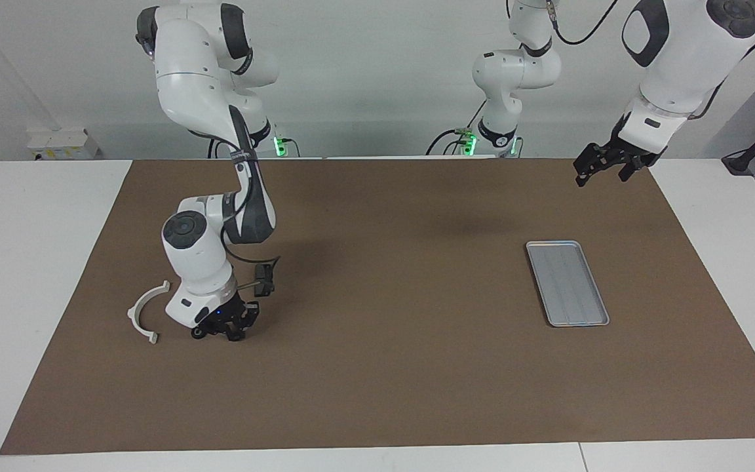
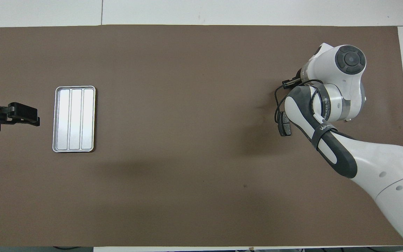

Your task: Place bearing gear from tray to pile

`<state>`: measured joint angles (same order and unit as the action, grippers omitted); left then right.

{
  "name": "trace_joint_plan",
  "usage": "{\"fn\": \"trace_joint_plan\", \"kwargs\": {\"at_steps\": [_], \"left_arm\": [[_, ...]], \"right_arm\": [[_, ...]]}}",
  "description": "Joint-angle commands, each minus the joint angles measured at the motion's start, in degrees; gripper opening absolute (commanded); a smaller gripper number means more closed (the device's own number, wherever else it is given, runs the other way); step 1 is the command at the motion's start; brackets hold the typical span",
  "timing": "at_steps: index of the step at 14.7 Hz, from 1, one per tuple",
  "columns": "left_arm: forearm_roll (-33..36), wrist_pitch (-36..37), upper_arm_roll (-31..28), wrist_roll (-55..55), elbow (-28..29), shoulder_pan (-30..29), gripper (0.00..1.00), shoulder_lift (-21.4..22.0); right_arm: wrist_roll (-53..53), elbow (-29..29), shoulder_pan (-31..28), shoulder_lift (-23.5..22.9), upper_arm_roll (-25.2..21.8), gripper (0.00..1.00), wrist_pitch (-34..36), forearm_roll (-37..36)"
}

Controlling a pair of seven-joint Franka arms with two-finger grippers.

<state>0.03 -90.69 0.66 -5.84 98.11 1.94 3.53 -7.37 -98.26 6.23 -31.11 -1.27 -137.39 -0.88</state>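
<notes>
The left arm waits raised over the middle of the brown mat's short edge at its own end, its black two-finger left gripper [image 1: 603, 167] hanging in the air with the fingers spread apart and nothing between them. Farther in on the mat, toward the same end of the table, lies the small flat rectangular silver-grey metal tray [image 1: 567, 283] with rounded corners, a raised rim and a ribbed bottom; nothing shows inside it. At the right arm's end of the mat, a dark grey brake pad [image 2: 285, 123] lies on the mat just beside the right arm's forearm, partly hidden by it. Farther out, the right arm bends steeply down so that its black right gripper [image 1: 223, 326] sits low at the mat, fingers drawn together; a small dark round part shows at its tip, possibly the bearing gear [image 1: 199, 333], though whether it is gripped cannot be told. Just beside the gripper, toward the table's end, a white half-ring plastic bracket [image 1: 145, 313] lies flat on the mat.
</notes>
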Motion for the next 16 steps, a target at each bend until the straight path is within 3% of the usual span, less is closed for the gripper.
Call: {"fn": "trace_joint_plan", "kwargs": {"at_steps": [1,2,3,16], "left_arm": [[-0.6,0.1,0.0,0.1,0.4,0.0,1.0,0.6],[-0.6,0.1,-0.1,0.1,0.4,0.0,1.0,0.6],[-0.6,0.1,0.0,0.1,0.4,0.0,1.0,0.6],[-0.6,0.1,0.0,0.1,0.4,0.0,1.0,0.6]], "right_arm": [[-0.7,-0.6,-0.7,0.3,0.9,0.0,-0.8,-0.4],[-0.6,-0.6,-0.6,0.4,0.9,0.38,-0.6,-0.3],[-0.5,-0.5,-0.6,0.4,0.9,0.99,-0.6,-0.2],[-1.2,0.0,-2.2,4.5,0.9,1.0,4.3,-0.3]]}}
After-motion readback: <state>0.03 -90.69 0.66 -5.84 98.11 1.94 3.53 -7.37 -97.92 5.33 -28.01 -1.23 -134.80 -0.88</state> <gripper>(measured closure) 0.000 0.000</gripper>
